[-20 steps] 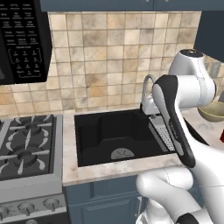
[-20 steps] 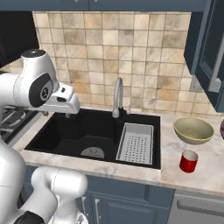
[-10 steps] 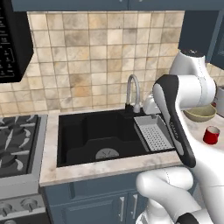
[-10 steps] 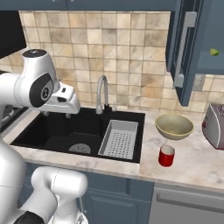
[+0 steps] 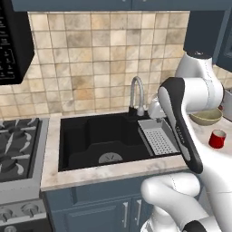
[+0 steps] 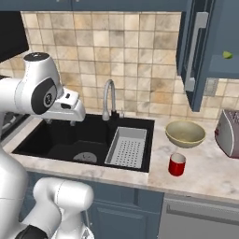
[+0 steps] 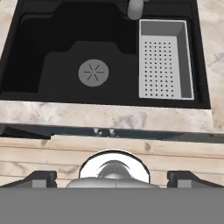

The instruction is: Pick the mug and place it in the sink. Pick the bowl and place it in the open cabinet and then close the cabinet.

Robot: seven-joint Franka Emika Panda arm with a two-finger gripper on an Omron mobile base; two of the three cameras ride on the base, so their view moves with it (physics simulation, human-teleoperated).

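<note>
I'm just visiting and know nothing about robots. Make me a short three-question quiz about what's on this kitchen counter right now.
1. True or false: the mug is already in the sink.
2. Which sits closer to the toaster: A) the bowl, B) the faucet, C) the perforated tray?
3. Fill in: the cabinet door above the counter stands ____.

Key:
1. False; it stands on the counter, right of the sink, in front of the bowl.
2. A
3. open
</note>
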